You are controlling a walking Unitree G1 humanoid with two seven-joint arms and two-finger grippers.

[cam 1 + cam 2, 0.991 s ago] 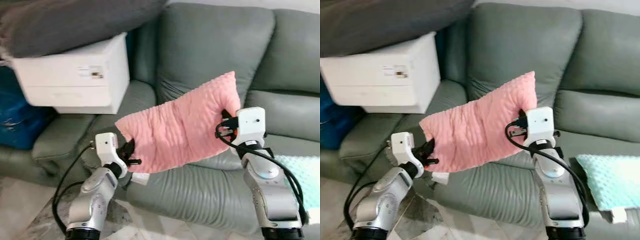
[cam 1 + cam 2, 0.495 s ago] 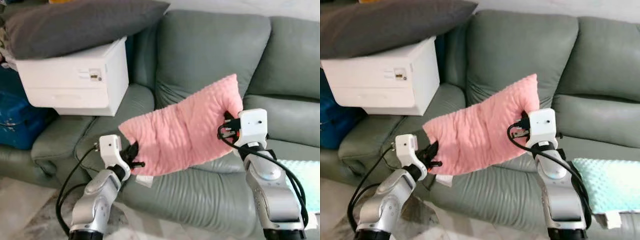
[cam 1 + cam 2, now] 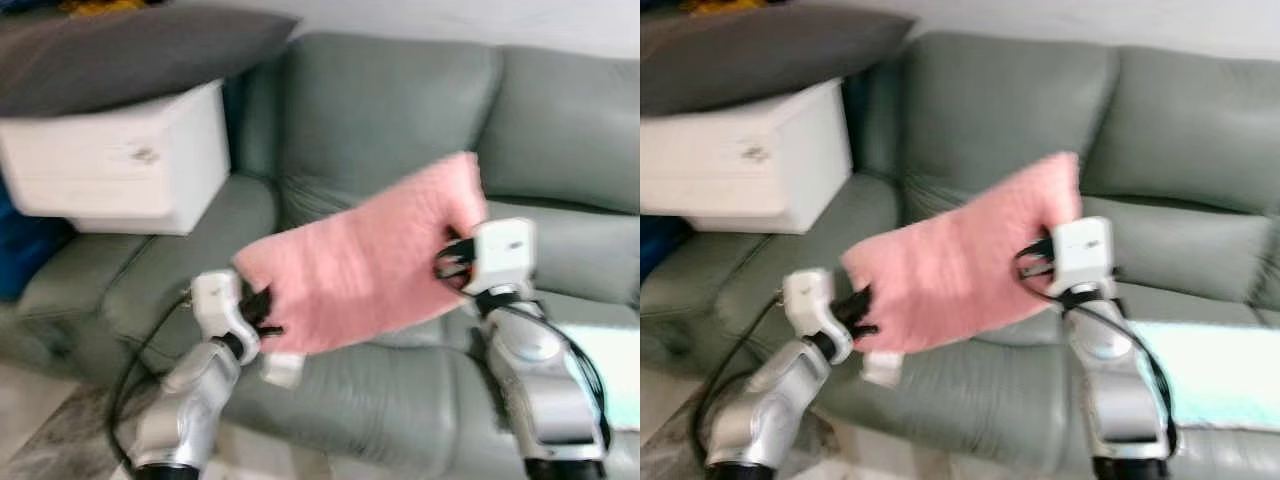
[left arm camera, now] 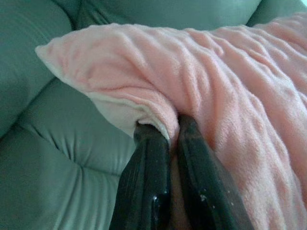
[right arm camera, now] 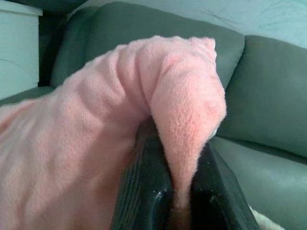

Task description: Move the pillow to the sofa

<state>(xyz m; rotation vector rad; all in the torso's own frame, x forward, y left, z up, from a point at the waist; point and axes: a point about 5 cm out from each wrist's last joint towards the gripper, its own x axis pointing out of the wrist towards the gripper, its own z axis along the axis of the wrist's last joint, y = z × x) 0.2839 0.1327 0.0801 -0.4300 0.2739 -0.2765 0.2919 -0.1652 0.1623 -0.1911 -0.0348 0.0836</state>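
A pink fleecy pillow (image 3: 365,258) hangs in the air between my two arms, above the seat of the grey-green sofa (image 3: 400,110). My left gripper (image 3: 262,306) is shut on the pillow's lower left edge; in the left wrist view its two black fingers (image 4: 148,187) pinch the pink fabric (image 4: 230,96). Shut on the pillow's right edge, my right gripper (image 3: 453,258) holds that side higher, so the pillow tilts. In the right wrist view a fold of the pillow (image 5: 182,110) sits between the fingers (image 5: 144,191).
A white printer (image 3: 120,160) stands on the sofa's left armrest with a dark grey cushion (image 3: 130,50) on top. A pale mint pillow (image 3: 1215,375) lies on the right seat. Something blue (image 3: 20,260) sits left of the sofa.
The whole picture has shifted left and blurred, so the camera has moved. Both grippers still hold the pillow, which sits a little more to the right over the sofa seat.
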